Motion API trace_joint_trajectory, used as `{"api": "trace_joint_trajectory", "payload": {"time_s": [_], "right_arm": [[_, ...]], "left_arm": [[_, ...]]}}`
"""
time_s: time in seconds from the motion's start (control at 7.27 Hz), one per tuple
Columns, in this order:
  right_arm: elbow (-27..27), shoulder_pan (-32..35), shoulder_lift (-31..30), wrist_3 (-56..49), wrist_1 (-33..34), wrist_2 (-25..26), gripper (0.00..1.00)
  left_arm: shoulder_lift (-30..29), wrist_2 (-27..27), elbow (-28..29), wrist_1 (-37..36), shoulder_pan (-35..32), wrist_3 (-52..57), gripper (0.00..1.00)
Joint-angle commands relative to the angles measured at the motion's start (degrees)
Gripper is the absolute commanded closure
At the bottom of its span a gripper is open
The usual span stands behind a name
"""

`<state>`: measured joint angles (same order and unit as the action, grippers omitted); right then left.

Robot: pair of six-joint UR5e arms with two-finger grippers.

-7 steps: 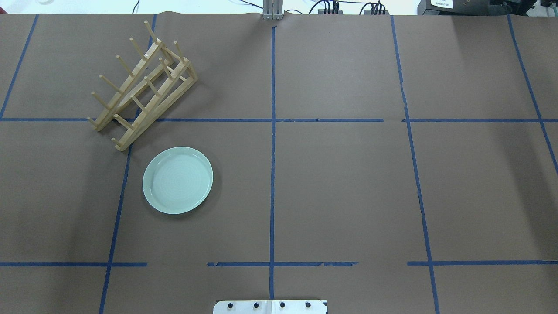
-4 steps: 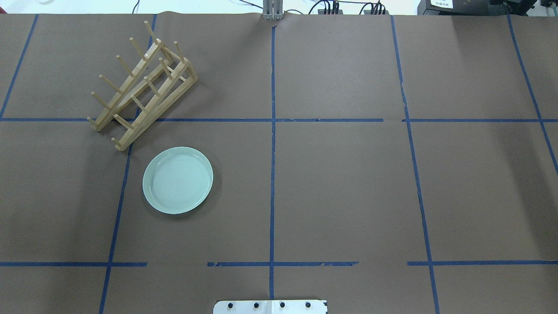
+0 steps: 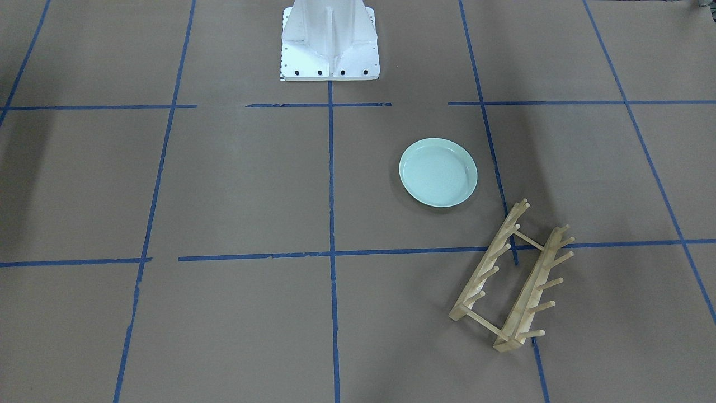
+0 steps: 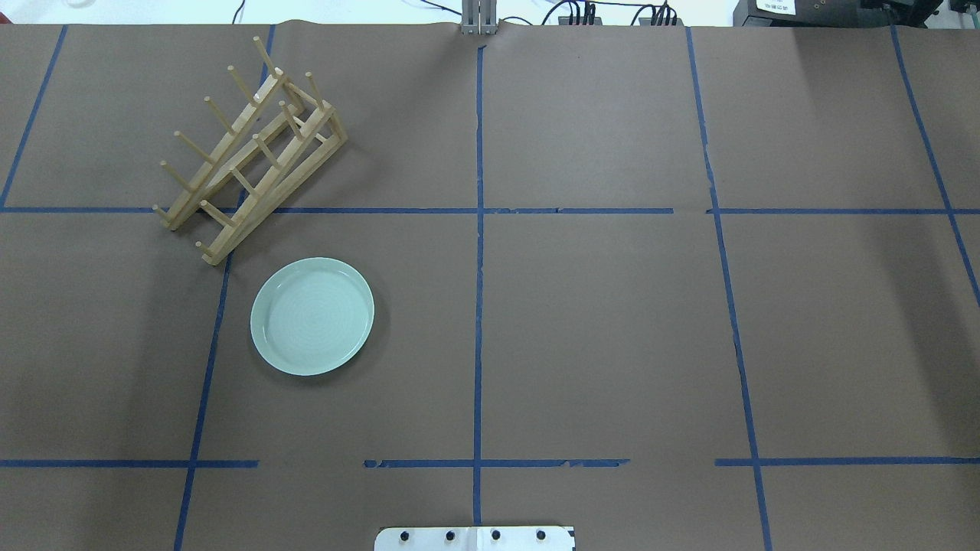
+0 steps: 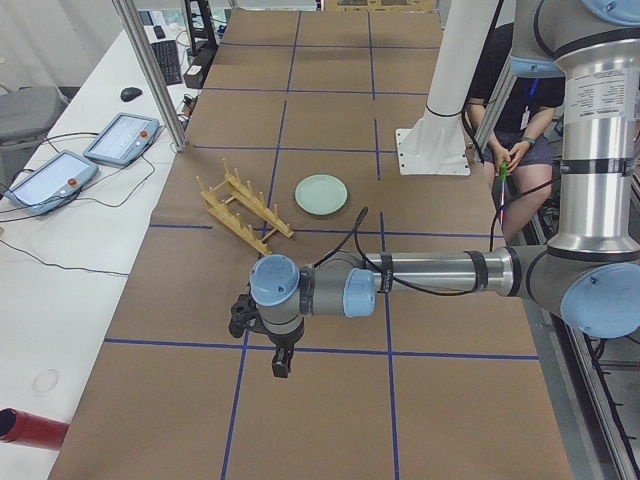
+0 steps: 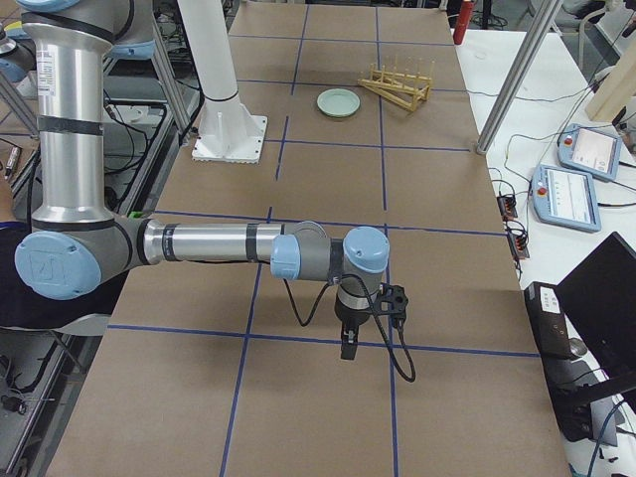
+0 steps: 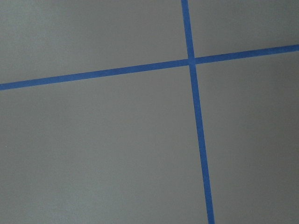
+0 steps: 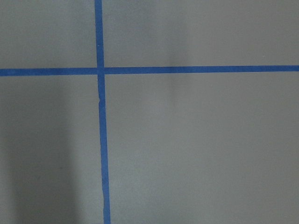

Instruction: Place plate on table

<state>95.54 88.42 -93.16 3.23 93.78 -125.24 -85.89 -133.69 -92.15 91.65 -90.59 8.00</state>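
Observation:
The pale mint-green plate lies flat on the brown paper table, left of the centre line and just in front of the wooden rack. It also shows in the front view and small in both side views. Nothing touches it. My left gripper hangs over the table's left end, far from the plate. My right gripper hangs over the right end. Each shows only in a side view, so I cannot tell if it is open or shut. Both wrist views show only paper and blue tape.
The light wooden peg rack stands at an angle at the back left, holding nothing. The white robot base sits at the near middle edge. Tablets and cables lie beyond the far edge.

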Motion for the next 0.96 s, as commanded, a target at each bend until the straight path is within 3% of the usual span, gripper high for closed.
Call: {"api": "trace_joint_trajectory", "payload": {"time_s": [0.0, 0.83], "right_arm": [[0.0, 0.0, 0.0, 0.02, 0.0, 0.0, 0.0], [0.0, 0.0, 0.0, 0.02, 0.0, 0.0, 0.0]], "left_arm": [[-0.06, 0.01, -0.13, -0.15, -0.03, 0.0, 0.0], [-1.03, -0.08, -0.13, -0.06, 0.06, 0.0, 0.0]]}}
